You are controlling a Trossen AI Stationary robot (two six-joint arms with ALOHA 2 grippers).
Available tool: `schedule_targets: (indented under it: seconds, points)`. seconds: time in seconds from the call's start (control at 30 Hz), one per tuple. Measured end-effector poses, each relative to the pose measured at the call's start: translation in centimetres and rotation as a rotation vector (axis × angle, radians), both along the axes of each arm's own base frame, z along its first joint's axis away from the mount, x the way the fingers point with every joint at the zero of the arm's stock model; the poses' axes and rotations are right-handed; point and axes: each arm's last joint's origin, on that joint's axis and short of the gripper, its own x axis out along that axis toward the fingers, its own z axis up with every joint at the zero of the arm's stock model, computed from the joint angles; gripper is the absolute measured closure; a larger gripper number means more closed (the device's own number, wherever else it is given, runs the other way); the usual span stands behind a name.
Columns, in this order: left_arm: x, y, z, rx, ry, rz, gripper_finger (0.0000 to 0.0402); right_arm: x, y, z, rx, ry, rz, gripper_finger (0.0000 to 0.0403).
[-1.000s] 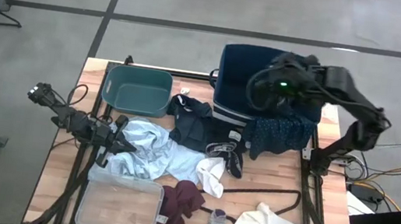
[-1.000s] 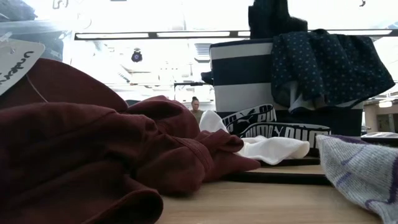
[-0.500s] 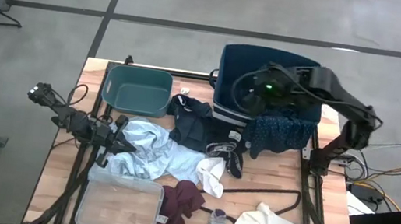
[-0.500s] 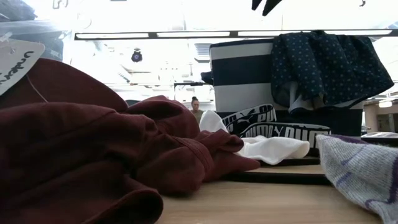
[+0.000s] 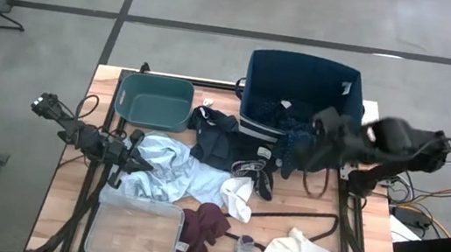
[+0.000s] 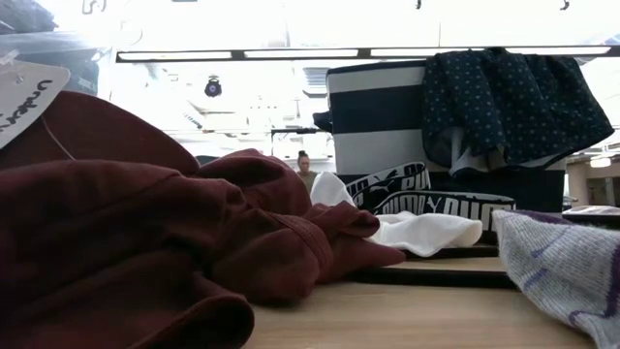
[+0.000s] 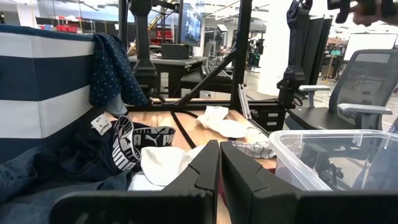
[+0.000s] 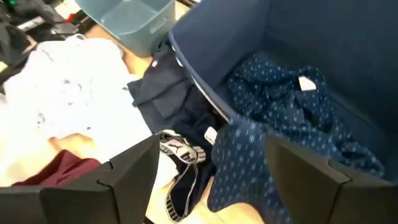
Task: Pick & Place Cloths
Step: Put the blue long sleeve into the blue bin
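The dotted navy garment hangs over the front wall of the navy bin (part inside, part outside). Right gripper hovers above it w/ fingers spread wide, holding nothing. Left gripper sits low by the light blue shirt on the tabletop, fingers closed, empty.

The right gripper has swung to the front of the navy bin and now hangs spread open above its front rim; the dotted navy cloth it released lies draped over the bin's front rim.
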Motion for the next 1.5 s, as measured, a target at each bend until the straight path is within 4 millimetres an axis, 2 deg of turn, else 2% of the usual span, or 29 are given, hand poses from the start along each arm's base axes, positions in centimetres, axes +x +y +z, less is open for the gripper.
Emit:
schedule_targets:
  seconds: [0.2, 0.37, 0.53, 0.83, 1.03, 1.27, 1.4, 1.5]
  points:
    - [0.0, 0.0, 0.0, 0.000, 0.000, 0.000, 0.0383, -2.0, 3.8, -4.3, -0.006, -0.044, -0.067, 0.0097]
    - [0.0, 0.0, 0.0, 0.000, 0.000, -0.001, 0.0383, -3.2, 5.3, -8.9, 0.018, -0.027, -0.159, 0.0096]
    - [0.0, 0.0, 0.0, 0.000, 0.000, 0.000, 0.0383, -3.9, 5.7, -13.5, -0.006, 0.051, -0.241, 0.0113]
    - [0.0, 0.0, 0.0, 0.000, 0.000, 0.000, 0.0383, -5.3, 4.6, -18.5, -0.065, 0.141, -0.372, 0.0145]
    - [0.0, 0.0, 0.0, 0.000, 0.000, 0.000, 0.0383, -6.1, 3.6, -20.3, -0.103, 0.111, -0.438, 0.0162]
    - [0.0, 0.0, 0.0, 0.000, 0.000, 0.000, 0.0383, -6.1, 2.9, -20.9, -0.144, 0.095, -0.453, 0.0193]
    - [0.0, 0.0, 0.0, 0.000, 0.000, 0.000, 0.0383, -6.0, 2.9, -20.9, -0.145, 0.088, -0.449, 0.0242]
    - [0.0, 0.0, 0.0, 0.000, 0.000, 0.000, 0.0383, -5.8, 2.9, -20.8, -0.141, 0.071, -0.450, 0.0302]
